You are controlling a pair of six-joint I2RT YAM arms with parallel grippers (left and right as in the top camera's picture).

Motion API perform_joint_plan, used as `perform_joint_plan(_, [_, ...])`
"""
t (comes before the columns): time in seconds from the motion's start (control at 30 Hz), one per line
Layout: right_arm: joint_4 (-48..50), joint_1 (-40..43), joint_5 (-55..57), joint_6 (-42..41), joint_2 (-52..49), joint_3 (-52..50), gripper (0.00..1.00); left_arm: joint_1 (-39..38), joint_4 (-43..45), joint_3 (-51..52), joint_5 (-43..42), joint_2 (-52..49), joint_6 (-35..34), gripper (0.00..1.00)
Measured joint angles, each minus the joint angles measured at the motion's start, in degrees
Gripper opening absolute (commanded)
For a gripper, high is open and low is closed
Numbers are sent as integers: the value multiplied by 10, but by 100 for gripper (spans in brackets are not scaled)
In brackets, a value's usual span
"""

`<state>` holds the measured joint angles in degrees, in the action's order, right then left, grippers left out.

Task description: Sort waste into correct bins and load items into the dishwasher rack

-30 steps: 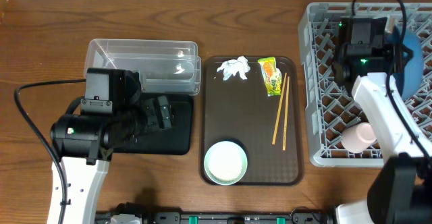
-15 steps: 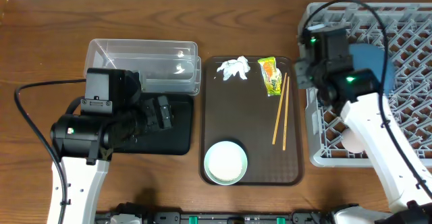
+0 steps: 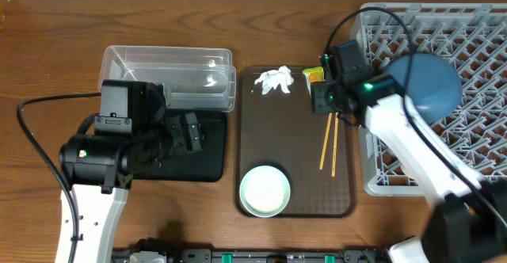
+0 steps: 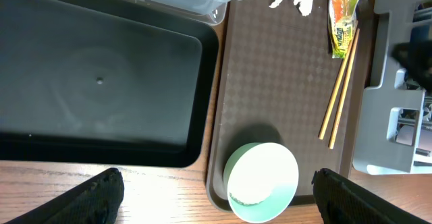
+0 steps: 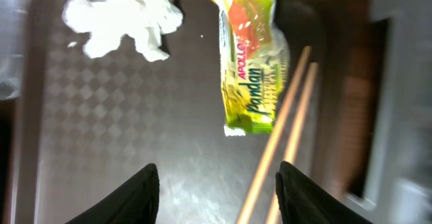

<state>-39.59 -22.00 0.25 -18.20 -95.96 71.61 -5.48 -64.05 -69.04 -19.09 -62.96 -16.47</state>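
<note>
My right gripper (image 3: 323, 97) is open and empty, just above the brown serving tray (image 3: 297, 203). In the right wrist view its fingers (image 5: 217, 183) sit just below the yellow-green wrapper (image 5: 250, 62), beside the wooden chopsticks (image 5: 280, 150) and the white tissue (image 5: 125, 18). The white bowl with green rim (image 3: 264, 190) sits at the tray's front. The dark-blue plate (image 3: 428, 85) rests in the grey rack (image 3: 475, 160). My left gripper (image 4: 216, 190) is open and empty over the black tray (image 3: 207, 156). The clear tub (image 3: 170, 77) stands behind it. The pink cup is partly visible through the rack's wall; the pale-blue bowl is hidden.
The rack's left wall (image 3: 358, 49) stands close to the right of my right gripper. The left wrist view shows the bowl (image 4: 262, 180) between its fingers, and the rack corner (image 4: 388, 136) at right. Bare wood lies in front of the trays.
My right arm swung left from over the rack to above the wrapper and chopsticks on the brown tray. The blue plate stays in the rack, now uncovered. The left arm has not moved.
</note>
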Motion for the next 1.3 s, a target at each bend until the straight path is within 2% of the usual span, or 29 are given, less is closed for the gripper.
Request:
perform_joint_plan(0.17, [53, 0, -8, -17, -70, 0, 56, 0, 0, 0, 0, 0, 0, 91])
perform_joint_plan(0.27, [95, 0, -7, -19, -108, 0, 40, 0, 0, 0, 0, 0, 0, 92])
perform_joint_plan(0.47, [130, 0, 30, -16, -158, 0, 27, 0, 0, 0, 0, 0, 0, 92])
perform_joint_plan(0.5, [131, 0, 39, -13, -163, 0, 28, 0, 0, 0, 0, 0, 0, 92])
perform_joint_plan(0.6, [131, 0, 53, -4, -171, 0, 46, 0, 0, 0, 0, 0, 0, 92])
perform_joint_plan(0.87, [116, 0, 1, 56, -152, 0, 57, 0, 0, 0, 0, 0, 0, 91])
perform_joint_plan(1.0, [41, 0, -47, 70, -87, 0, 54, 0, 0, 0, 0, 0, 0, 92])
perform_joint_plan(1.13, [-68, 0, -57, 31, -38, 1, 45, 0, 0, 0, 0, 0, 0, 92])
perform_joint_plan(1.23, [-93, -2, -58, -6, -43, -5, 43, 0, 0, 0, 0, 0, 0, 92])
perform_joint_plan(1.3, [-88, -5, -58, -26, -52, -19, 44, 0, 0, 0, 0, 0, 0, 92])
